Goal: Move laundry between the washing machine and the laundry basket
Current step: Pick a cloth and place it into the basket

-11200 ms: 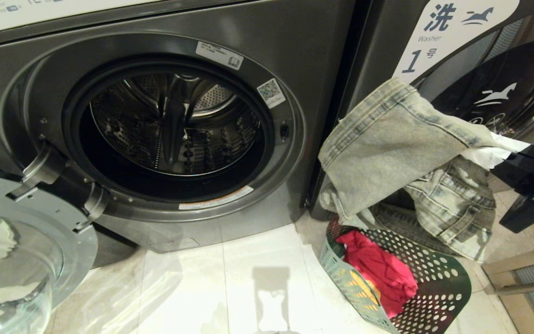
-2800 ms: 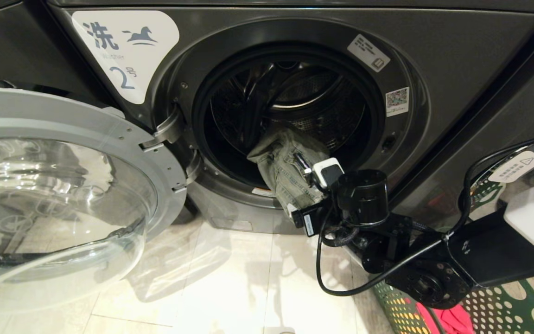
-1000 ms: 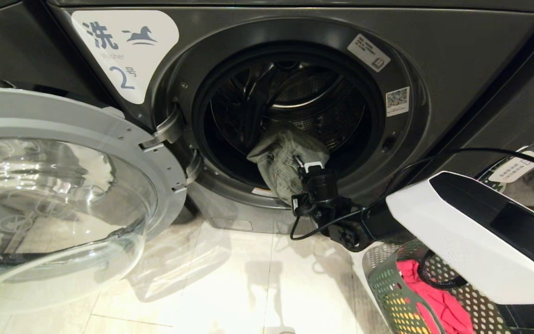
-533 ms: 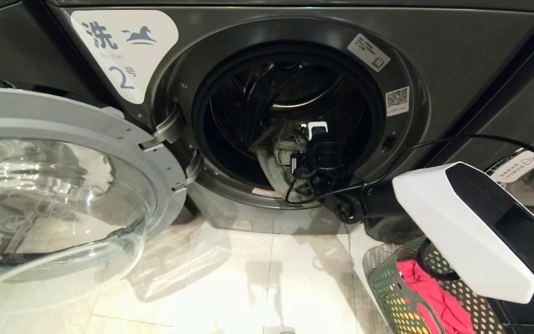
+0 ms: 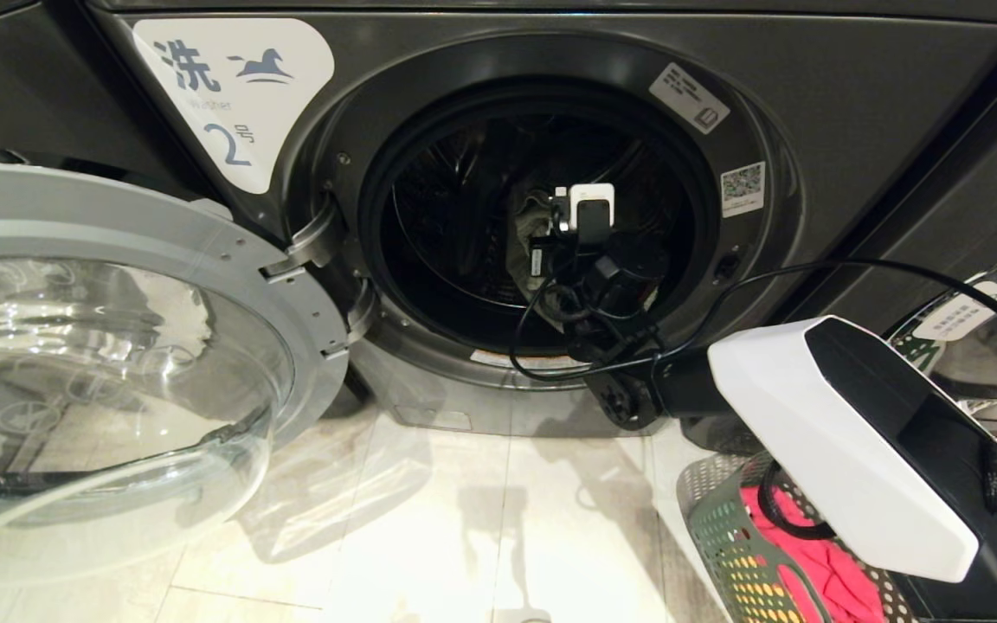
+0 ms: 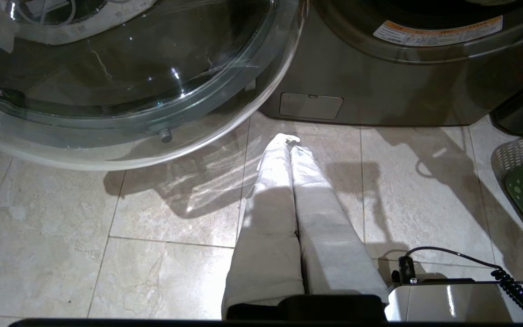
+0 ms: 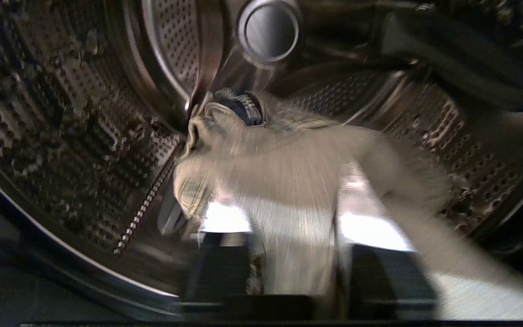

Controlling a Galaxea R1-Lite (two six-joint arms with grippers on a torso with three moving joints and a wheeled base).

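The washing machine (image 5: pixel 498 156), the one with the horse label and the number 2, stands with its glass door (image 5: pixel 109 363) swung wide and low over the floor (image 5: pixel 429 536), which leaves the round mouth free for an arm to go in. The right arm reaches through that mouth, and the right pincer (image 7: pixel 288 227) is well inside the drum (image 7: pixel 107 113), pointing toward its back wall. Between the two fingers (image 7: pixel 225 222) sits a fold of pale, washed-out denim (image 7: pixel 298 172); they stand partly apart with the cloth bunched in the gap, though whether they are pinching it, and how firmly, I cannot tell. The denim seems held up off the drum floor, but part of it still trails back over the door seal.

The laundry basket (image 5: pixel 723 536) sits on the floor at the machine's front right corner, close enough for short trips, with a red garment (image 5: pixel 810 562) waiting in it.

The left pincer (image 6: pixel 291 150) hangs idle above the floor tiles, fingers pressed together, near the door's edge.
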